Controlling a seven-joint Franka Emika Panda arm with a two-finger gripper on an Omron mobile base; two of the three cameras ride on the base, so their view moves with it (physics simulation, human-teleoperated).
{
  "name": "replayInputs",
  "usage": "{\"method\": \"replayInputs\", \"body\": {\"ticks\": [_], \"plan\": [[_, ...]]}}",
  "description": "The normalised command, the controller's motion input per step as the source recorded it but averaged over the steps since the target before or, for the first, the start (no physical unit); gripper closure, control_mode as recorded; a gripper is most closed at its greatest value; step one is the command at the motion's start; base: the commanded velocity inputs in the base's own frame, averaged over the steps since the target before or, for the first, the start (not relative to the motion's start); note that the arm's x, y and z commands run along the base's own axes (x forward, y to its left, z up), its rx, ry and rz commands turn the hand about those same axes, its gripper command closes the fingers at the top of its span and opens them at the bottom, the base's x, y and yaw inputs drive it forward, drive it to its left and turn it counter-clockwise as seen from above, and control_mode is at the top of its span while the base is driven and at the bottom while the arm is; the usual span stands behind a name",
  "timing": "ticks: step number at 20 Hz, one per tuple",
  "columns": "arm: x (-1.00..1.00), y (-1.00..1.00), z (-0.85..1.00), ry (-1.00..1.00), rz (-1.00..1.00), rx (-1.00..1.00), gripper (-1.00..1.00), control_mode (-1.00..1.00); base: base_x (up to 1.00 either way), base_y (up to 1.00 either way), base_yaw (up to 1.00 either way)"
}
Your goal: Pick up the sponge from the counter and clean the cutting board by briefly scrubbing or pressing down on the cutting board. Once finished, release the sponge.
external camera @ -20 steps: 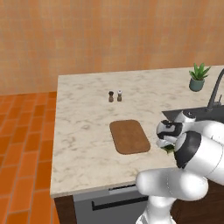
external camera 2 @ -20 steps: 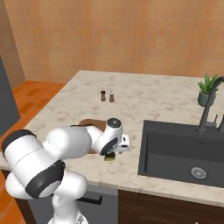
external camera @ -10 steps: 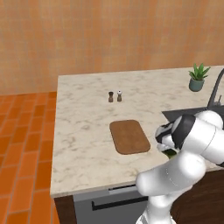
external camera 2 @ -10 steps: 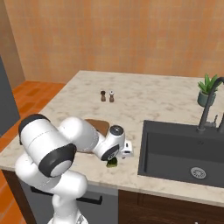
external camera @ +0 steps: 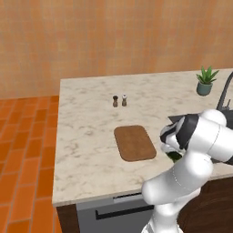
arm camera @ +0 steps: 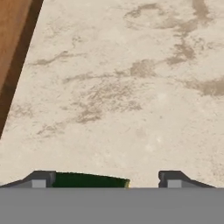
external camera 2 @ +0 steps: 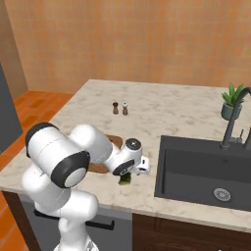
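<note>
Sponge (external camera 2: 125, 178) first: you'll find it on the counter (external camera: 86, 150), between the board (external camera: 134, 143) and the sink (external camera 2: 206, 174), right under the claw (external camera 2: 132, 172) in the right base view. From the left base view you catch a bit of its green (external camera: 174, 156) beneath the wrist, just right of the board and apart from it.

Look at the hand view and you see the two fingertips (arm camera: 41, 179) at the bottom with a wide gap between them, so the claw (arm camera: 105, 180) stands well open. The sponge (arm camera: 89, 180) shows there as a dark green strip with a thin yellow end, lying between the tips. It sits against the left tip and leaves bare marble before the right one. You cannot tell from these views whether either pad is pressing on it; nothing is lifted.

The claw is down low, close to the counter, with the arm folded over the front edge. The board's corner (arm camera: 13, 52) lies at the upper left of the hand view, off to the side of the claw and not touching the sponge.

Farther back on the counter you have two small shakers (external camera: 119, 100) side by side, and a potted plant (external camera: 205, 81) near the tap (external camera 2: 234, 122).
</note>
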Motion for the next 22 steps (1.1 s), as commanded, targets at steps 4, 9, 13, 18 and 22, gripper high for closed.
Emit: {"method": "replayInputs", "body": {"ticks": [4, 9, 13, 18, 22], "plan": [[0.43, 0.78, -0.41, -0.06, -0.11, -0.04, -1.0, -1.0, 0.0, 0.0, 0.0], [0.34, 0.37, -0.51, -0.12, -0.09, -0.2, -1.0, -1.0, 0.0, 0.0, 0.0], [-0.24, 0.08, 0.71, -0.41, -0.1, 0.0, -1.0, -1.0, 0.0, 0.0, 0.0], [-0.47, 0.35, 1.0, -0.44, -0.07, 0.0, -1.0, -1.0, 0.0, 0.0, 0.0], [-0.47, 0.31, 1.0, -0.35, -0.07, 0.0, -1.0, -1.0, 0.0, 0.0, 0.0]]}}
